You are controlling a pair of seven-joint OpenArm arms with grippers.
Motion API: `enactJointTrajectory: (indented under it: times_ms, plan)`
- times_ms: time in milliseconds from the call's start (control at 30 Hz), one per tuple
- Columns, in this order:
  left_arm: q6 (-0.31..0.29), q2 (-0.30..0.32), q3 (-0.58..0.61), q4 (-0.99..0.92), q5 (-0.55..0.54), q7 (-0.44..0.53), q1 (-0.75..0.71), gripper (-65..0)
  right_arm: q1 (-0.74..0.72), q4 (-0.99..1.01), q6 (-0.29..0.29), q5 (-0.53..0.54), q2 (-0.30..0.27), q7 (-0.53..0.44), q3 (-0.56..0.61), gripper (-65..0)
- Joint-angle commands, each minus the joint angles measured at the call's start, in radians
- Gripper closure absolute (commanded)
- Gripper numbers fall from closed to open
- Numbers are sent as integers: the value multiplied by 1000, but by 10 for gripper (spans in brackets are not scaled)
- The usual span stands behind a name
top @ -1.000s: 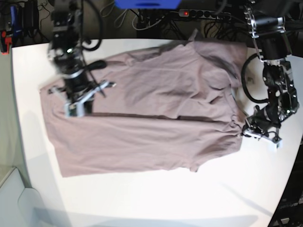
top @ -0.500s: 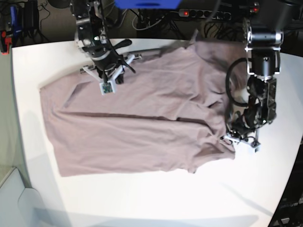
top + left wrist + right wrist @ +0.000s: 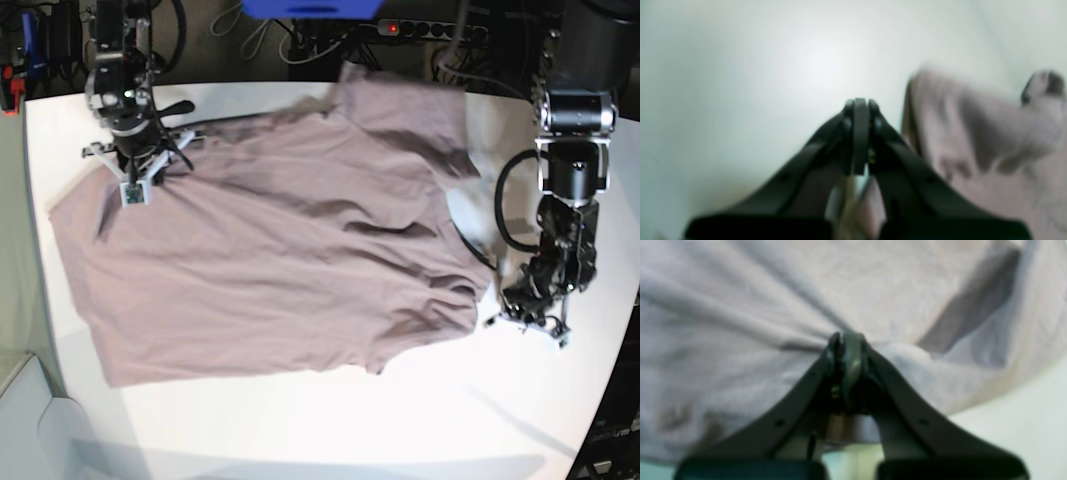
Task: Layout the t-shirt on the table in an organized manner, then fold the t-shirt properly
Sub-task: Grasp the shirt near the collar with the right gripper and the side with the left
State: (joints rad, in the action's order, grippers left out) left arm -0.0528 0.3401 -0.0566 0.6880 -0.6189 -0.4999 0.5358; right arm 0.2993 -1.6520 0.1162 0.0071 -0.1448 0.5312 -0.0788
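T-shirt [image 3: 270, 250]: lay spread, rumpled, across the white tabletop [image 3: 330, 430].
Right tool [image 3: 135, 180]: pinched shut on shirt cloth near its far-left edge.
Left tool [image 3: 530, 312]: closed, empty, just beside the shirt.
Handling: looked soft and limp; best taken at hems or corners.

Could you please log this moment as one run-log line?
phase: spreading | t-shirt: wrinkled on table | right gripper: shut on t-shirt | left gripper: shut, beside it
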Motion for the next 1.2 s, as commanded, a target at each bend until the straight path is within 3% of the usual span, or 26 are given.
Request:
enactJointTrajectory:
  times_ms: [0,167,300,433,633,833,1033,1167]
  plan:
    - [-9,24,-2,19,-9,13,37,0,-22,-10,-8,-6,-17,4,-9,0]
    - [-9,61,-4,34,-20,5,34,0,-39,-76,-8,-6,-49,4,-9,0]
    - [-9,70,-7,152,-22,-131,-1,0,-30,-202,-8,-3,-45,5,-2,0]
    - [-9,61,-9,387,-23,-254,-107,0,-10,-268,-8,-2,17,5,30,0]
    - [-9,-29,-1,643,-12,-351,-256,0,36,-274,-8,-2,96,7,132,0]
    - [0,-69,2,645,-9,-380,-332,0,77,-270,-8,-2,115,7,201,0]
    - [-5,-32,-2,623,-8,-377,-372,0,74,-146,-8,-2,112,0,205,0]
    - [-9,-13,-4,451,-9,-331,-337,0,57,-41,-8,-2,107,-7,199,0]
